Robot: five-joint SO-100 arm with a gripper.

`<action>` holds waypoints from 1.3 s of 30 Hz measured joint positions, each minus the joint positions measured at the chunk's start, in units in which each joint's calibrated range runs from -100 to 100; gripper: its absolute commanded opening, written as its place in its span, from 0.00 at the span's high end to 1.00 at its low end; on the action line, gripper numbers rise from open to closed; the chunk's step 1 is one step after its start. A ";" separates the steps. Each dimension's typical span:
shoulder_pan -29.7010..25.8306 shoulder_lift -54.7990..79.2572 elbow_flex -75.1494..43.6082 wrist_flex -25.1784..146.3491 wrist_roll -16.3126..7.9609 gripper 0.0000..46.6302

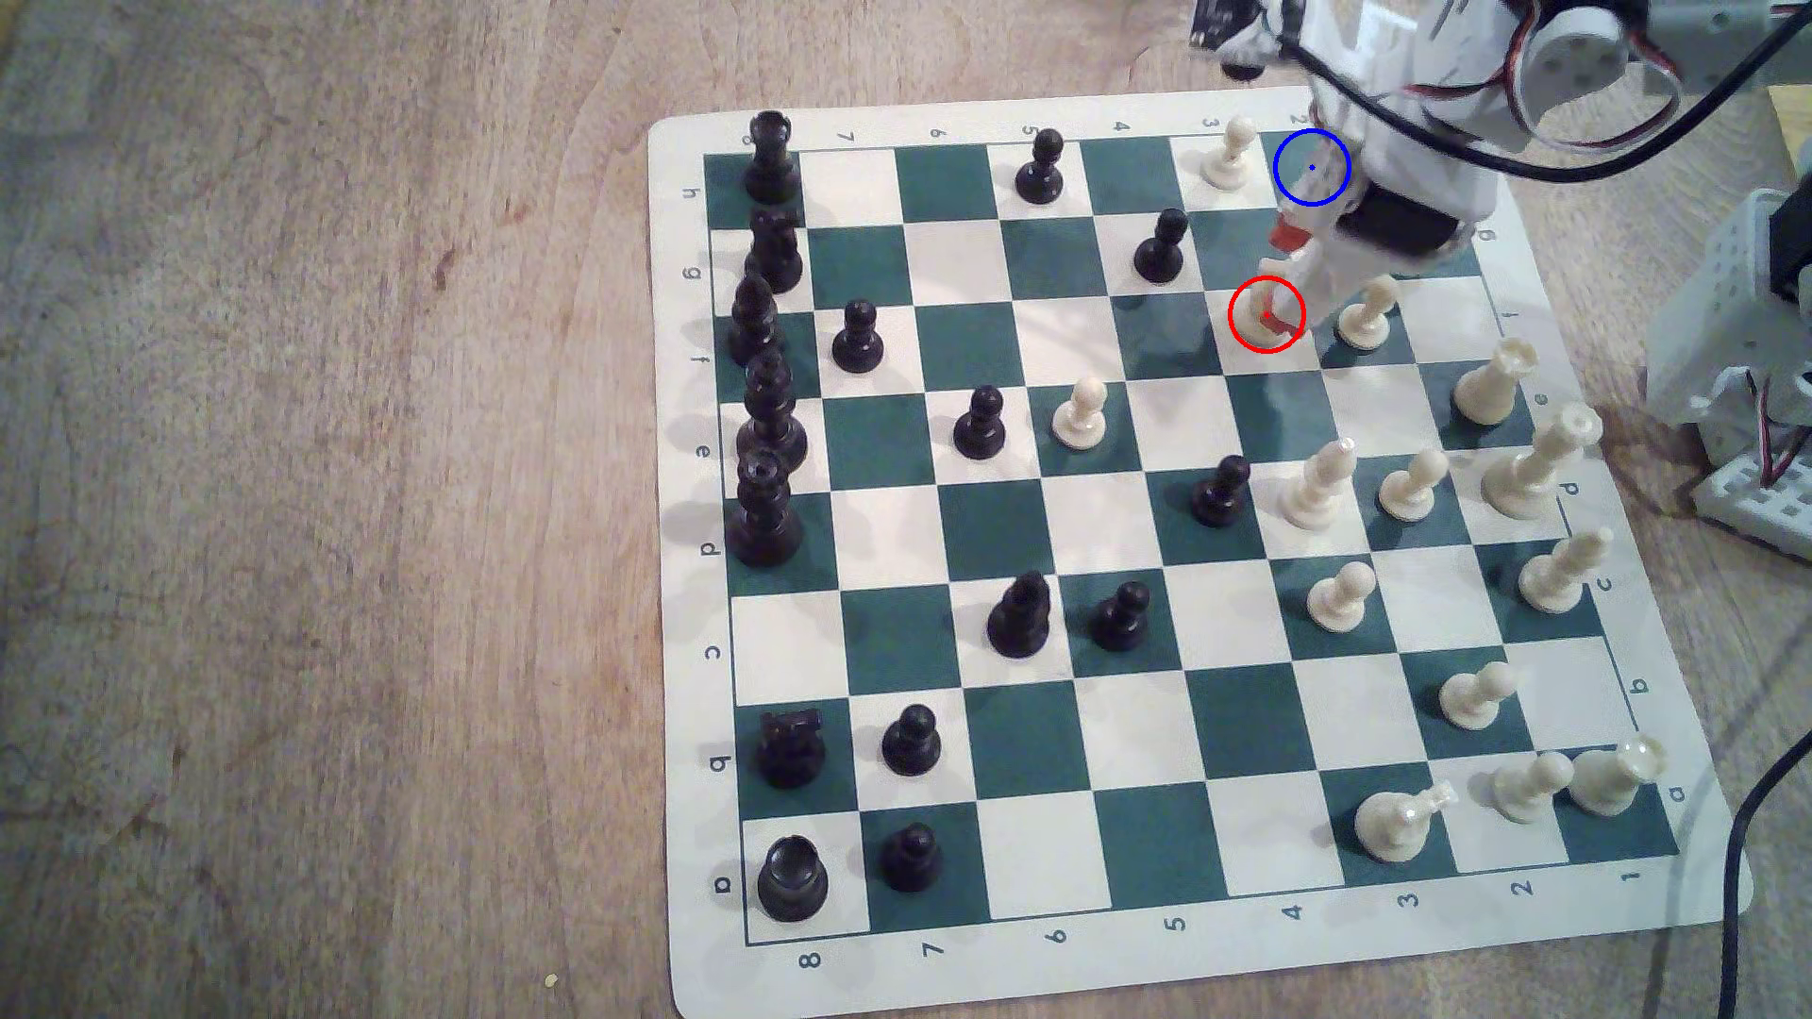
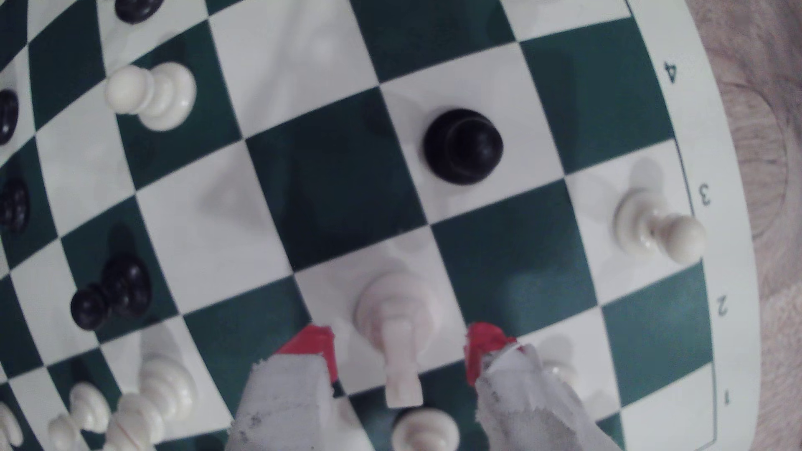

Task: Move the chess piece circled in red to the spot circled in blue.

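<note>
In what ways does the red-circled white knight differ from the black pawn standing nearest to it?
The knight is cream-white; the black pawn is black. The knight has a blocky head jutting sideways; the pawn has a round ball head. The knight stands between the open claw's red tips; the pawn stands free. Both are upright on white squares.

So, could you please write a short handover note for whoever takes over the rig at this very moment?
Gripper: open, lowered over the board, one red-tipped finger on each side of the white knight, not clamped on it as far as the wrist view shows.
Knight: standing upright on its red-ringed white square, not lifted.
Blue-ringed spot: a dark green square at the board's far edge in the exterior view, partly under the arm; a white pawn stands on the neighbouring square.
Done: approach and straddle.
Left: close on the knight, lift, carry to the blue spot, set down, release.
</note>
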State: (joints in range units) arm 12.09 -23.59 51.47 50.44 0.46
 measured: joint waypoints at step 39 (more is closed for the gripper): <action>5.60 -21.20 0.00 10.36 -1.07 0.99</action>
State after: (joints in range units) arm 17.70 -44.78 51.47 60.80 -0.61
